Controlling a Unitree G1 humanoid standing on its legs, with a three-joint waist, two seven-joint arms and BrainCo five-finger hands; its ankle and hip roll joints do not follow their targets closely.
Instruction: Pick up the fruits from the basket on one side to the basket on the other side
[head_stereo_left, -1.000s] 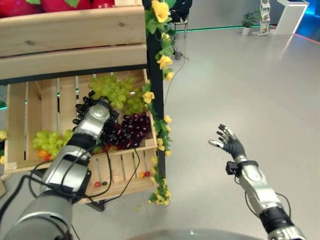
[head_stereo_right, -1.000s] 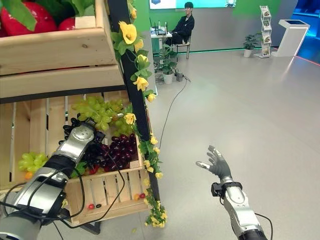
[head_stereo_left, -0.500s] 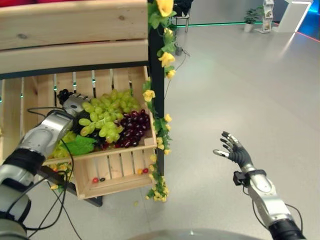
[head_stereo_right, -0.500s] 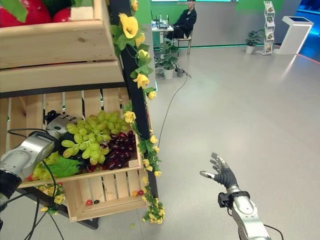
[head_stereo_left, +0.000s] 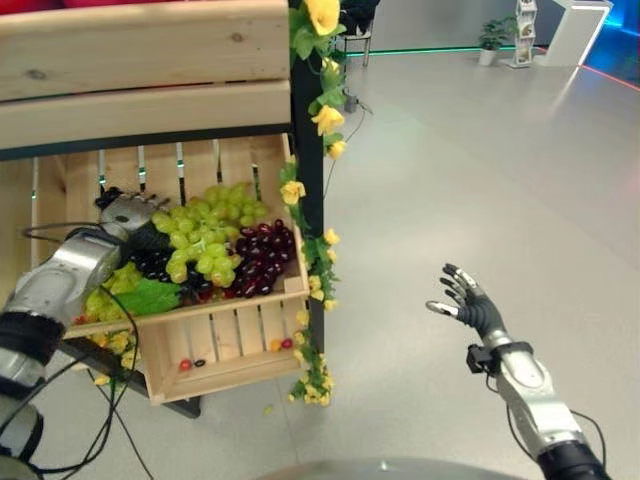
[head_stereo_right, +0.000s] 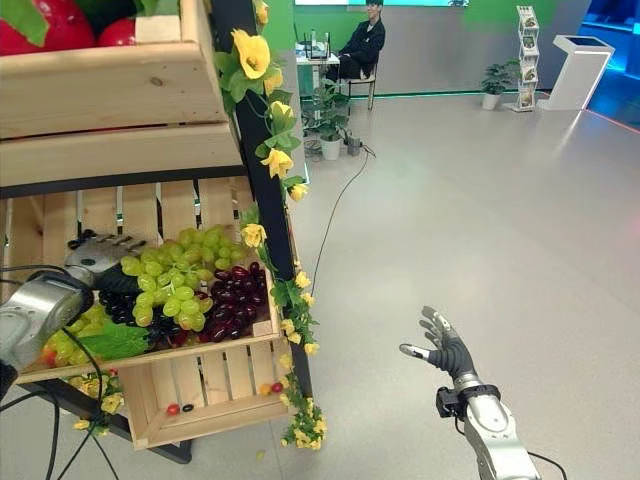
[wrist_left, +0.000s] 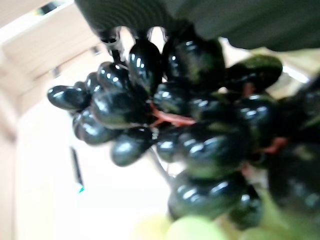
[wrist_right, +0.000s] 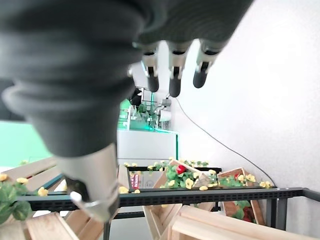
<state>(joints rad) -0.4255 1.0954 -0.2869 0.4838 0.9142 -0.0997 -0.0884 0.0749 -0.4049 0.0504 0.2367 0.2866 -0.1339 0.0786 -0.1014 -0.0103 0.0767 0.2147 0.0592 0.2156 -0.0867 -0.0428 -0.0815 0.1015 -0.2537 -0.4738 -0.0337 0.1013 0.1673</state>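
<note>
A bunch of black grapes (wrist_left: 165, 130) is seen close up in the left wrist view: glossy, dark, oval berries on a reddish stem, hanging right against the dark cover of the left hand (head_stereo_left: 122, 212). In the eye views that hand is placed inside the lower wooden crate (head_stereo_left: 225, 335), at the left edge of the fruit pile, and the black bunch lies beneath and beside it. The hand appears open at the bunch, though its fingers are largely hidden by the berries.

The lower crate is filled with a bunch of green grapes (head_stereo_left: 205, 240) in the middle, dark red grapes (head_stereo_left: 262, 258) to the right, and a green leaf (head_stereo_left: 150, 296) towards the front. An upper crate (head_stereo_right: 100, 95) above holds red fruit (head_stereo_right: 40, 35). Yellow flowers (head_stereo_right: 250, 52) are strung down the black post (head_stereo_left: 310, 200) beside the crates.

The right hand (head_stereo_left: 465, 305) is held over the grey floor (head_stereo_left: 480, 180), well apart from the crates, with fingers spread.

Compared with half a second ago, the left hand has been shifted slightly further left within the crate, and the right hand is held in much the same place.
</note>
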